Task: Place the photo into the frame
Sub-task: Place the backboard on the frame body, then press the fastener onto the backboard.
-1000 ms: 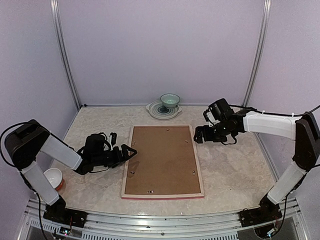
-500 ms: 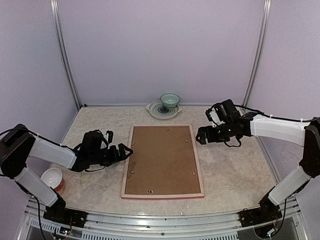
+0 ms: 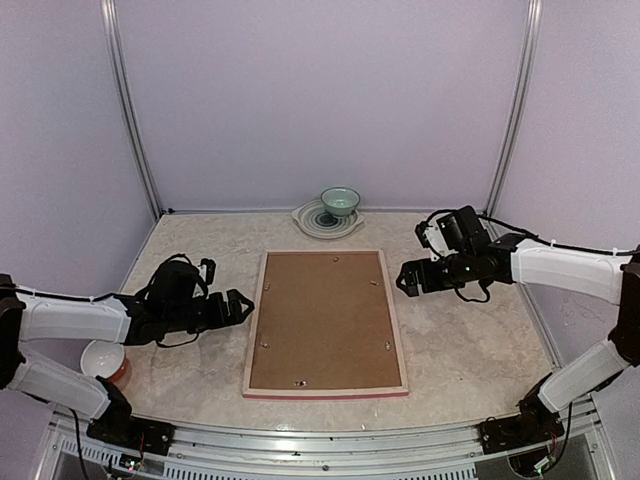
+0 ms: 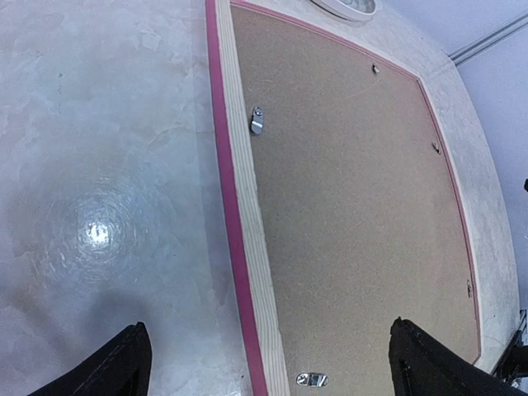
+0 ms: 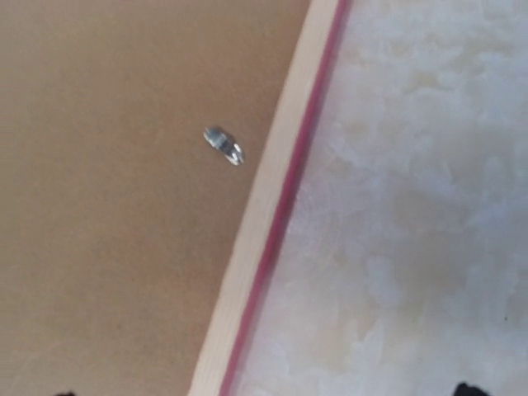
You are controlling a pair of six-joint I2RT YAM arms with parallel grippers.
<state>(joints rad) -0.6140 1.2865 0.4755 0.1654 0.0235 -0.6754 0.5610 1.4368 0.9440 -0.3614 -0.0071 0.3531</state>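
The frame (image 3: 253, 340) lies face down in the middle of the table, pale wood back up, with a pink-red edge showing. The brown hardboard backing (image 3: 325, 320) fills it, with small metal clips around it. The photo is hidden. My left gripper (image 3: 240, 303) is open and empty, just left of the frame's left rail (image 4: 247, 247). In its wrist view the gripper (image 4: 268, 371) has its jaws wide apart over the rail and backing (image 4: 355, 206). My right gripper (image 3: 405, 277) is open and empty, just right of the frame's right rail (image 5: 264, 214). A clip (image 5: 223, 145) sits on the backing (image 5: 124, 206).
A green bowl (image 3: 340, 201) stands on a patterned plate (image 3: 318, 222) at the back centre. A white bowl with a red base (image 3: 105, 355) sits at the near left by my left arm. Metal posts stand at the back corners.
My left gripper has drawn back to the left, off the frame's left rail. My right gripper has moved only slightly right, still just beside the right rail. The frame has not moved.
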